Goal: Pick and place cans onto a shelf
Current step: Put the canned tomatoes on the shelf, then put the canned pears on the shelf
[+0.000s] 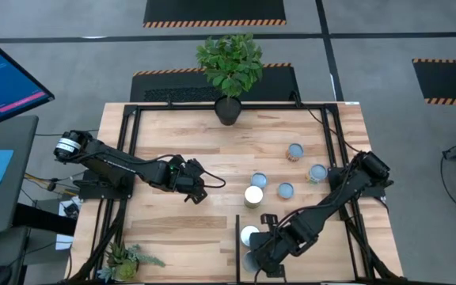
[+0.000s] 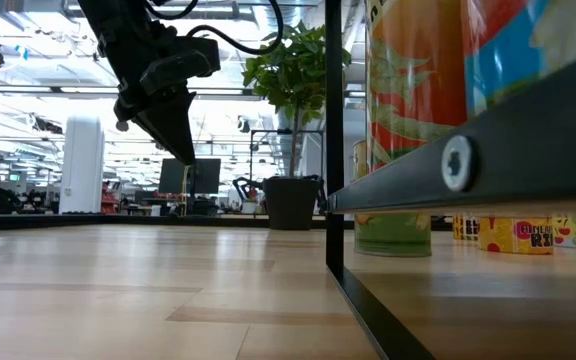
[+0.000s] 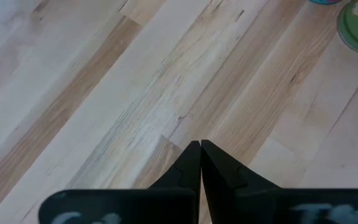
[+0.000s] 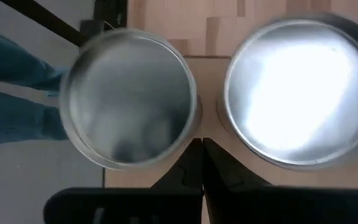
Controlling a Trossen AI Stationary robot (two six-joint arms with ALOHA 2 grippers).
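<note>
The right gripper (image 4: 202,144) is hovering with its fingers pressed together, holding nothing, just above the gap between two silvery-topped cans (image 4: 132,96) standing on the shelf (image 1: 307,265). In the high view that gripper (image 1: 253,259) is sitting at about six o'clock on the table (image 1: 172,237), over the shelf's near corner, with one can's white top (image 1: 248,234) showing just beside it. I'd judge a placement is finishing here, and the next move calls for lifting clear without nudging those two close-set cans, then swinging out toward twelve to one o'clock, where five more cans (image 1: 295,151) are waiting on the tabletop.

The right arm is stretching in from its base at three o'clock, folded low and diagonal across the shelf frame.

The left gripper (image 1: 199,188) is idling near the table's centre, fingers closed on nothing, pointing down at bare wood, its arm reaching in from nine o'clock.
</note>
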